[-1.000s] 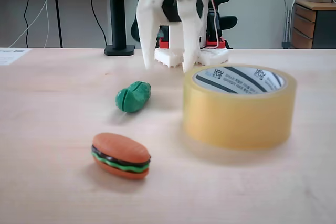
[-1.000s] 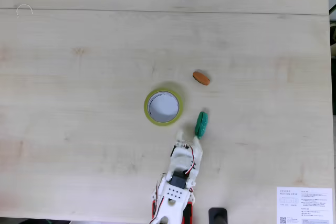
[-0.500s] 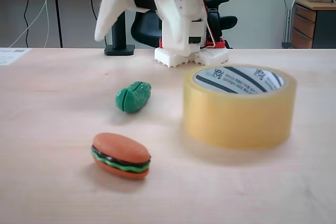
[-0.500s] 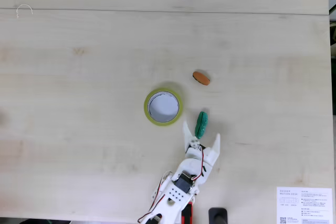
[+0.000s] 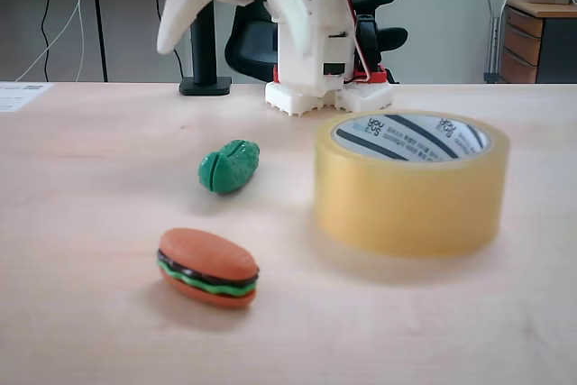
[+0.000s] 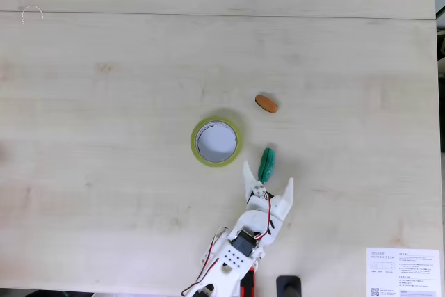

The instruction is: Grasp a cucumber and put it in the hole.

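Fixed view from above: my gripper [image 6: 268, 174], fingers spread wide, sits just short of the cucumber [image 6: 265, 164], whose long axis runs straight on between them.

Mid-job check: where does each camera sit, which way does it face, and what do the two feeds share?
Low fixed view: table height, facing the arm's base across the cucumber, burger and tape roll; open end effector above.
Top fixed view: straight down at the table; arm enters from the bottom edge, end effector by the cucumber.
Shared: cucumber, burger, tape roll.
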